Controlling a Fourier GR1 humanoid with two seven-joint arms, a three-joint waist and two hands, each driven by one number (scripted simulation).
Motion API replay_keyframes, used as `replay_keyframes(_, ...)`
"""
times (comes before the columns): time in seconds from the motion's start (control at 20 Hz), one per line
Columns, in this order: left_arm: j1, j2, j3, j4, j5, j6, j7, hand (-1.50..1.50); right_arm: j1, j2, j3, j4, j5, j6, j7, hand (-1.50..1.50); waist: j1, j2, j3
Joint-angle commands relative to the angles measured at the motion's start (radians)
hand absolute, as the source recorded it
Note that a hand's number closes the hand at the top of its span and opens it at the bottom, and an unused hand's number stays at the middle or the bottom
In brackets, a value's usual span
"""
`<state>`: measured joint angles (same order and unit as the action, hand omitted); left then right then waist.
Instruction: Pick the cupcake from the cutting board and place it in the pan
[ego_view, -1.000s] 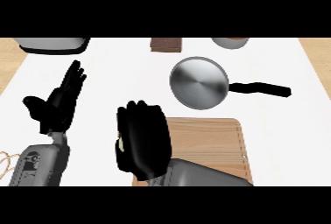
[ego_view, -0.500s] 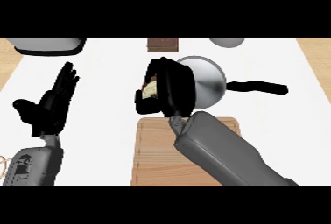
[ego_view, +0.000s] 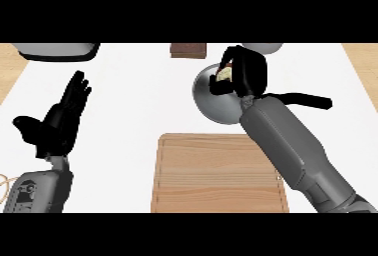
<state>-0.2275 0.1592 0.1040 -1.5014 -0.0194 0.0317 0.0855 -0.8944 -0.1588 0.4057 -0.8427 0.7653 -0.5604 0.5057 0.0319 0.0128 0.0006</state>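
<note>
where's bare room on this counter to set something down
The cutting board lies bare. White counter is open between the resting left hand and the pan, and right of the pan's handle. Crowded: over the pan, where the right hand holds the cupcake.

Both my hands are black all over, fingers and thumb alike, matte and dark against the pale counter. My left hand (ego_view: 55, 122) shows slim, segmented fingers and a stubby thumb. Below it my left forearm (ego_view: 38, 192) is a light grey blocky shell with darker panel lines and small round markings; a thin tan wire thing lies on the counter beside it. My right hand (ego_view: 242, 75) is the same black. My right forearm (ego_view: 295, 152) is smooth, rounded, darker grey, with a ridged cuff low down.
</note>
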Motion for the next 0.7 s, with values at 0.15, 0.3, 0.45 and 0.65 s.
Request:
replay_keyframes(0.15, -0.050, 0.023, 0.021, 0.038, 0.011, -0.014, 0.013, 0.00, -0.056, -0.034, -0.161, 0.339, -0.096, -0.119, -0.308, 1.50, 0.018, 0.010, 0.001)
replay_keyframes(0.3, -0.042, -0.004, 0.004, 0.042, 0.009, -0.009, -0.008, 0.00, -0.089, -0.008, -0.197, 0.463, -0.093, -0.179, -0.345, 1.50, 0.037, 0.015, 0.002)
replay_keyframes(0.45, -0.036, -0.033, -0.015, 0.071, -0.005, 0.000, -0.048, 0.00, -0.082, -0.017, -0.300, 0.417, -0.234, -0.114, -0.452, 1.50, 0.039, 0.024, 0.004)
replay_keyframes(0.65, -0.065, -0.018, -0.026, 0.046, -0.012, -0.008, -0.018, 0.00, -0.116, 0.009, -0.358, 0.502, -0.318, 0.103, -0.463, -1.50, 0.050, 0.024, 0.004)
